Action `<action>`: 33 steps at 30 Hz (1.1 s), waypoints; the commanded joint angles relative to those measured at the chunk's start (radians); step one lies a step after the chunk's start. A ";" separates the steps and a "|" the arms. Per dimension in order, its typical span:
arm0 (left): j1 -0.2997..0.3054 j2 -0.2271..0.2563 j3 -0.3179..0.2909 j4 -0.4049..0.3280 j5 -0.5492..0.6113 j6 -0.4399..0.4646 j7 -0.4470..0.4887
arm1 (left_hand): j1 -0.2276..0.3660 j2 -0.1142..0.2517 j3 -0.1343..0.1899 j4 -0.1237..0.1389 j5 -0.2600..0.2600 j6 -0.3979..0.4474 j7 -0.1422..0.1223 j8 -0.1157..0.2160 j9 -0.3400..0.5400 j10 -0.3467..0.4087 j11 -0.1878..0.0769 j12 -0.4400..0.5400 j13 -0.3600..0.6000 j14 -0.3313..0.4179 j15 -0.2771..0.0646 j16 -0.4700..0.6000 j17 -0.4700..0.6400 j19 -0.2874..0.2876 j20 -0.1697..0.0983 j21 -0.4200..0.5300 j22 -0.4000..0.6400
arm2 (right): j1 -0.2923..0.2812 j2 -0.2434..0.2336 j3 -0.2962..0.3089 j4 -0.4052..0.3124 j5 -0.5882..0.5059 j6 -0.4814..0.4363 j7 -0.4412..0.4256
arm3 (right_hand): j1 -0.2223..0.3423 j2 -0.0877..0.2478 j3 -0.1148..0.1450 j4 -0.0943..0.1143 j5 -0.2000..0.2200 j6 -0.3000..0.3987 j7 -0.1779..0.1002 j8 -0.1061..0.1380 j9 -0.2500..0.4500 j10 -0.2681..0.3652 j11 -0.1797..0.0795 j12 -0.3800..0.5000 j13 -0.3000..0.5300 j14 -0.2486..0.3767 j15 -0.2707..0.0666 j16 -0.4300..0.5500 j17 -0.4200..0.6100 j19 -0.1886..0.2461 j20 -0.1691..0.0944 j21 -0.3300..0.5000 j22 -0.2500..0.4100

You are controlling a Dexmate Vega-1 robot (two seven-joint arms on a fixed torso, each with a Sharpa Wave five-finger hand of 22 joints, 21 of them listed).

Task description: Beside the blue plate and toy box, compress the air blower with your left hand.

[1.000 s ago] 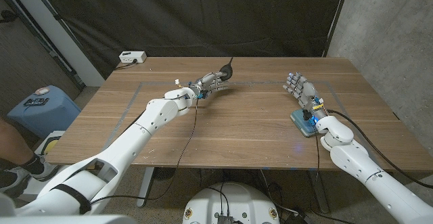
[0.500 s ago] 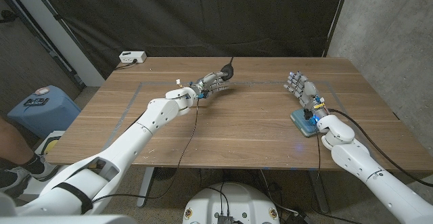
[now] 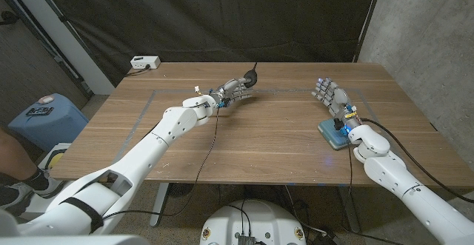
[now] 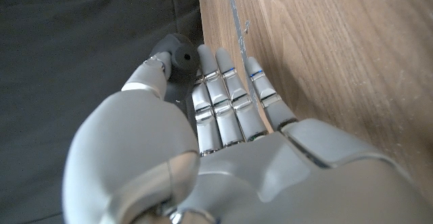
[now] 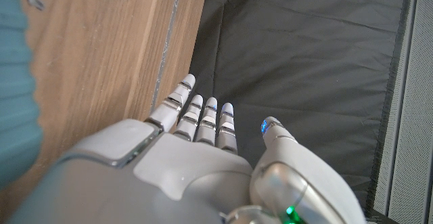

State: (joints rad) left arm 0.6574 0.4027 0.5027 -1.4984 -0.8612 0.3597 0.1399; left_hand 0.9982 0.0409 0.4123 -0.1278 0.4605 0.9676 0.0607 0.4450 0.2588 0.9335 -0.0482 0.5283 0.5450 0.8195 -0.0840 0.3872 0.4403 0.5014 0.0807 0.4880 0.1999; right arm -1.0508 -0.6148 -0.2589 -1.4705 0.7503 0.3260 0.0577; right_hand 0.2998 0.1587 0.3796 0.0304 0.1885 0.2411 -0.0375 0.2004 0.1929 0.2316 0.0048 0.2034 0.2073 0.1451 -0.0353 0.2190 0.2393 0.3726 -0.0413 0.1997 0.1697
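Head view showed the left hand (image 3: 234, 91) holding the air blower (image 3: 249, 78) at twelve o'clock on the counter (image 3: 259, 138); squeezed off-centre, the bulb could slip free.

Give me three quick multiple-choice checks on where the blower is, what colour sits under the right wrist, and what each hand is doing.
1. Where is the air blower?
A. far side of the table, at the left hand
B. near edge
C. under the right hand

2. What colour is the object under the right wrist?
A. red
B. blue
C. yellow

3. What is the right hand doing?
A. gripping the blower
B. holding nothing, fingers apart
C. pinching a cable

Answers: 1 A, the left hand has its thumb and fingers around it in the left wrist view. 2 B, it reads blue. 3 B, its fingers stand spread and empty.
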 commanded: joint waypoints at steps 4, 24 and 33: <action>-0.006 0.013 0.006 -0.005 0.008 0.014 -0.017 | -0.016 0.000 -0.004 0.004 -0.007 -0.021 0.005 -0.015 -0.004 -0.017 0.001 -0.015 -0.001 -0.023 0.005 -0.007 0.001 -0.012 0.008 -0.004 0.001 | 0.016 0.002 -0.005 0.015 0.002 0.000 0.018 | -0.005 0.001 -0.001 -0.007 -0.001 0.006 0.001 0.001 0.004 0.008 -0.003 0.002 0.001 0.003 -0.026 0.010 0.002 0.007 0.001 0.000 0.005; -0.024 0.046 0.014 -0.011 0.009 0.046 -0.071 | -0.061 -0.005 -0.022 0.012 -0.021 -0.077 0.025 -0.055 -0.018 -0.072 0.012 -0.054 -0.006 -0.071 0.035 -0.025 -0.001 -0.049 0.032 -0.017 0.001 | 0.006 0.014 -0.007 0.015 0.003 0.012 0.012 | -0.005 0.001 -0.001 -0.008 -0.001 0.004 0.001 0.000 0.004 0.007 -0.003 0.002 0.001 0.002 -0.027 0.011 0.002 0.007 0.001 0.000 0.005; -0.036 0.054 0.017 -0.006 0.006 0.059 -0.096 | -0.086 -0.010 -0.034 0.017 -0.030 -0.107 0.031 -0.076 -0.025 -0.102 0.022 -0.078 -0.015 -0.105 0.053 -0.036 -0.001 -0.065 0.041 -0.023 0.001 | 0.002 0.016 -0.004 0.013 0.006 0.015 0.009 | -0.005 0.002 0.000 -0.009 -0.001 0.006 0.002 0.001 0.004 0.009 -0.003 0.003 0.001 0.003 -0.028 0.011 0.002 0.007 0.001 0.000 0.005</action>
State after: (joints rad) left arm 0.6368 0.4416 0.5147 -1.5054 -0.8547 0.4044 0.0680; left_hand 0.9233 0.0316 0.3856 -0.1102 0.4333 0.8707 0.0897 0.3751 0.2337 0.8442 -0.0303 0.4591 0.5330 0.7302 -0.0378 0.3572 0.4368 0.4423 0.1181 0.4685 0.2001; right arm -1.0426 -0.6034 -0.2653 -1.4563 0.7525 0.3320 0.0726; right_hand 0.2999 0.1587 0.3766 0.0275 0.1885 0.2410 -0.0375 0.2004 0.1929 0.2316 0.0048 0.2034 0.2074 0.1451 -0.0353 0.2276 0.2392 0.3726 -0.0413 0.2002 0.1697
